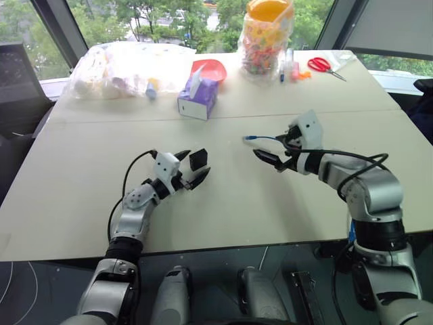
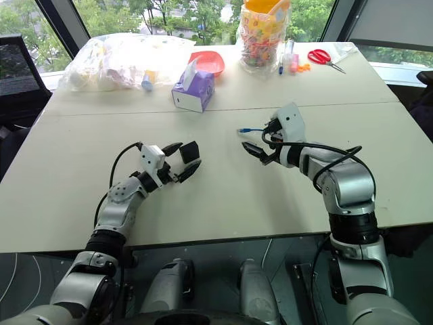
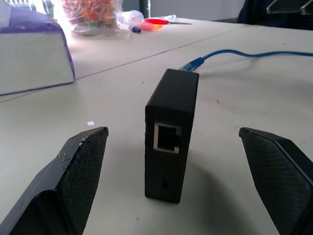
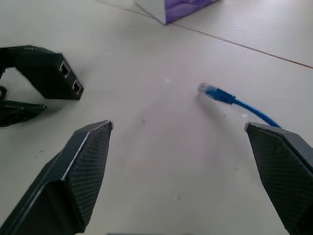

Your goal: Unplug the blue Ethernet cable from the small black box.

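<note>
Small black box (image 3: 171, 142) stands on edge on the table (image 1: 223, 203), between the spread fingers of the left gripper (image 1: 193, 167); neither finger touches it. One port faces that gripper, two face away from it, all empty. Blue Ethernet cable (image 4: 234, 103) is out of the box: its clear plug lies on the table well apart from the box, towards the right gripper (image 2: 260, 153). Right gripper hovers just beside the plug, fingers spread wide, holding nothing. Purple tissue box (image 1: 197, 99) sits beyond the black box, farther up the table.
</note>
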